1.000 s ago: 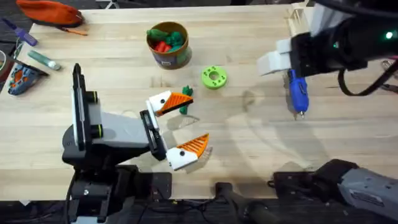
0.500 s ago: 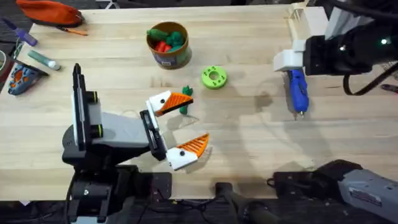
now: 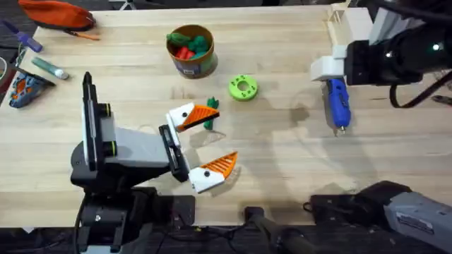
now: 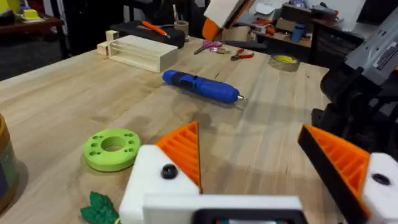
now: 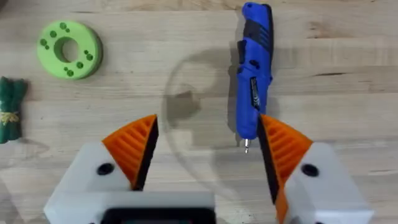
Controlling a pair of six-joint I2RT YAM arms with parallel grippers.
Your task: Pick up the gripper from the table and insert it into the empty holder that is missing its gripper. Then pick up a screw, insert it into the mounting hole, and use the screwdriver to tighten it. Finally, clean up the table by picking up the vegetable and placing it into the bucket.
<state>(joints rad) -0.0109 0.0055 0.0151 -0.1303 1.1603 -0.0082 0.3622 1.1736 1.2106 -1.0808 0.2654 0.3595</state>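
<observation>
Looking past our right gripper [image 5: 205, 158], jaws spread, we see the screwdriver [image 5: 254, 74] just ahead, lengthwise, tip toward us; left gripper [image 3: 205, 144] also spread.

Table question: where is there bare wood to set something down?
Bare wood lies between the green disc and the screwdriver, and along the near edge right of the left pincer. It is crowded around that pincer, the vegetable and the bucket.

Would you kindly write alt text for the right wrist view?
The open right gripper hovers over a wooden table, its orange-padded fingers straddling the tip of a blue screwdriver. A lime-green disc with holes and a dark green toy vegetable lie farther off.
</observation>
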